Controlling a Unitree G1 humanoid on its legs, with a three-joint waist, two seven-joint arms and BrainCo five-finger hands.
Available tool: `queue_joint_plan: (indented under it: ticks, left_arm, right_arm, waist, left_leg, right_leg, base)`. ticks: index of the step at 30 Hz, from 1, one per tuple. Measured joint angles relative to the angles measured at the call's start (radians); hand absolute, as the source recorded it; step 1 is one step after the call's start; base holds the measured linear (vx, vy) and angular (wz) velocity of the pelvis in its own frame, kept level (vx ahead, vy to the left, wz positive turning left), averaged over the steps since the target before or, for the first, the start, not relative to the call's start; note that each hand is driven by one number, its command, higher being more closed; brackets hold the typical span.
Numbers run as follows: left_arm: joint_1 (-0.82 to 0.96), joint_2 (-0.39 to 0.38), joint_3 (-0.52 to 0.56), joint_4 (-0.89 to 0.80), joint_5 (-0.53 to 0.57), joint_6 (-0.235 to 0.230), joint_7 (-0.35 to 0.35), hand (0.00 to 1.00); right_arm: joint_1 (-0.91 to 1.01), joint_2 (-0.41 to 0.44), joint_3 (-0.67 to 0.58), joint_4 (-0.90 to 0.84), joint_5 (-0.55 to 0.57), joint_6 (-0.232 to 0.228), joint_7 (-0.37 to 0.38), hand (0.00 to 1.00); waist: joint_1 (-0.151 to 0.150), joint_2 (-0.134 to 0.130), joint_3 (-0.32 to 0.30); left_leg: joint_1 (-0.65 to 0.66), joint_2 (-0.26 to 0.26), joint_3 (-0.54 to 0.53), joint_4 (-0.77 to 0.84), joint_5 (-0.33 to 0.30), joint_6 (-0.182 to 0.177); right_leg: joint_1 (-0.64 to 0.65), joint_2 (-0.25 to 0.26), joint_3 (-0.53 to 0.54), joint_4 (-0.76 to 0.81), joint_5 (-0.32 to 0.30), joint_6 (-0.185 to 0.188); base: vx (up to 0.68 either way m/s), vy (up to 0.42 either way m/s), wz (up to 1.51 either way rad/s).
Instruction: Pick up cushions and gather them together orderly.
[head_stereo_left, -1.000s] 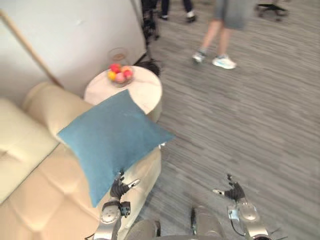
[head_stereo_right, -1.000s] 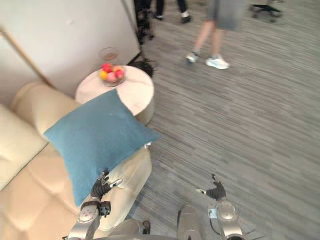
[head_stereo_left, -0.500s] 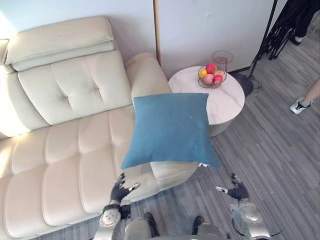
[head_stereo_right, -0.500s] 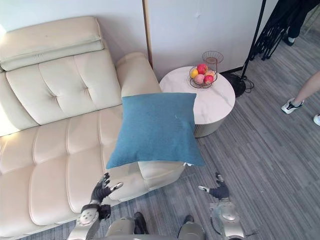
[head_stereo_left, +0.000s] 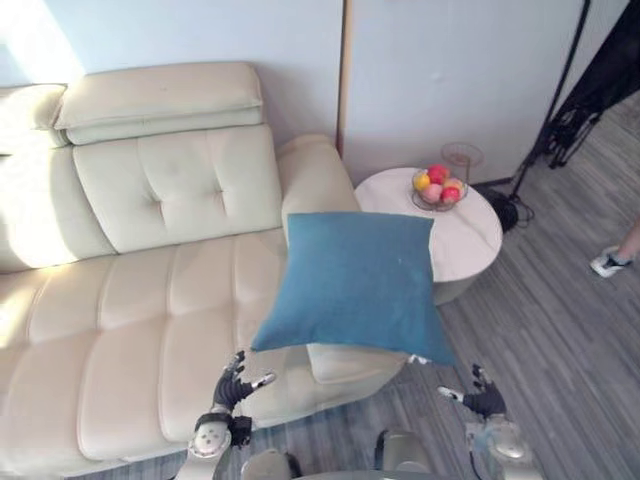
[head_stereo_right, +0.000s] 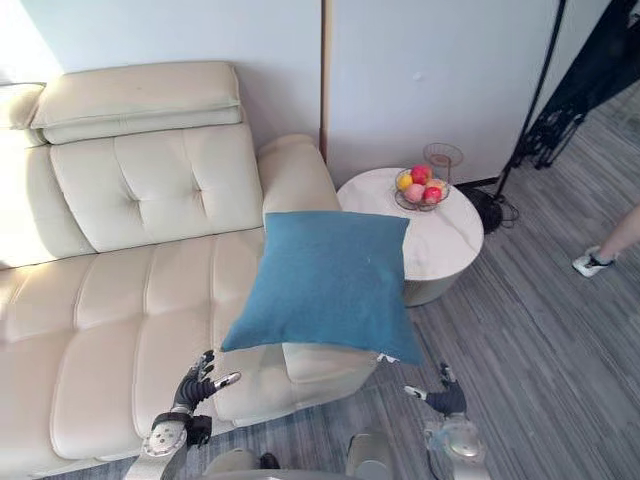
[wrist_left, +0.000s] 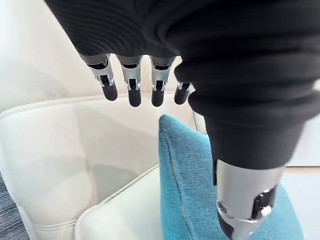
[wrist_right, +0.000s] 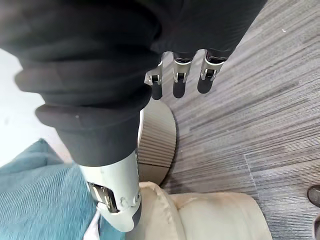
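Observation:
A blue square cushion (head_stereo_left: 355, 285) rests tilted on the right armrest (head_stereo_left: 318, 180) of the cream sofa (head_stereo_left: 130, 300), its lower corner overhanging the sofa's front. The same cushion (wrist_left: 200, 195) shows close in the left wrist view. My left hand (head_stereo_left: 232, 382) hangs open low in front of the sofa seat, below and left of the cushion, touching nothing. My right hand (head_stereo_left: 484, 398) is open over the floor, below and right of the cushion's corner. Both hands' fingers (wrist_left: 131, 90) are straight.
A round white side table (head_stereo_left: 462, 235) stands right of the sofa with a wire bowl of fruit (head_stereo_left: 438, 187) on it. A dark stand (head_stereo_left: 560, 110) rises by the wall at right. A person's shoe (head_stereo_left: 610, 262) is on the grey plank floor at far right.
The camera has swung back left across the room, so more of the sofa has come into view and the person has slid to the edge. Both hands stay low and open.

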Motion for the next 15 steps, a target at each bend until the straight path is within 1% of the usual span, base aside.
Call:
queue_joint_plan:
  ticks: [1, 3, 5, 9, 12, 15]
  left_arm:
    - [-0.002, -0.002, 0.008, -0.003, -0.001, 0.0, 0.0, 0.0]
    - [-0.006, -0.006, 0.019, -0.014, -0.003, 0.0, 0.0, 0.0]
    - [-0.027, -0.007, 0.029, -0.014, -0.01, -0.001, 0.001, 0.0]
    - [-0.051, -0.001, 0.039, -0.013, -0.026, -0.001, 0.018, 0.0]
    - [-0.085, 0.008, 0.074, -0.012, -0.032, -0.001, 0.036, 0.0]
    - [-0.176, 0.043, 0.074, 0.009, -0.039, -0.002, 0.063, 0.0]
  right_arm:
    - [0.0, -0.003, -0.007, -0.021, 0.001, 0.001, 0.0, 0.0]
    - [0.007, -0.002, -0.033, -0.067, 0.001, 0.0, 0.0, 0.0]
    - [0.008, -0.011, -0.07, -0.087, 0.001, 0.0, -0.005, 0.0]
    - [-0.001, -0.024, -0.081, -0.119, 0.002, -0.002, -0.006, 0.0]
    - [-0.032, -0.024, -0.079, -0.12, 0.009, -0.001, -0.004, 0.0]
    - [-0.134, -0.046, -0.046, -0.113, 0.047, -0.002, -0.001, 0.0]
  waist:
    - [-0.001, 0.008, -0.001]
    - [-0.005, 0.011, 0.0]
    - [-0.007, 0.006, 0.0]
    - [-0.007, 0.002, -0.003]
    - [-0.007, 0.0, -0.005]
    - [-0.007, 0.004, -0.004]
  left_leg:
    - [0.007, 0.003, -0.005, -0.005, 0.007, -0.011]
    - [0.025, 0.007, -0.022, -0.023, 0.012, -0.02]
    - [0.052, 0.007, -0.029, -0.058, 0.021, -0.033]
    - [0.047, -0.004, -0.028, -0.101, 0.04, -0.037]
    - [0.035, -0.021, -0.023, -0.188, 0.1, -0.036]
    - [-0.024, -0.031, -0.008, -0.269, 0.171, -0.031]
  right_leg:
    - [0.003, 0.005, -0.004, 0.0, -0.003, -0.005]
    - [0.02, 0.012, -0.014, -0.001, -0.006, -0.01]
    - [0.046, 0.018, -0.019, -0.021, -0.006, -0.01]
    - [0.047, 0.016, -0.022, -0.068, 0.005, -0.01]
    - [0.026, 0.02, -0.026, -0.14, 0.055, -0.013]
    - [-0.041, 0.033, -0.015, -0.213, 0.128, -0.022]
  base:
    - [0.15, -0.127, -0.02]
    - [0.13, -0.11, 0.06]
    - [0.05, -0.04, 0.08]
    - [0.0, 0.004, 0.02]
    - [-0.03, 0.008, 0.0]
    - [-0.08, -0.009, -0.13]
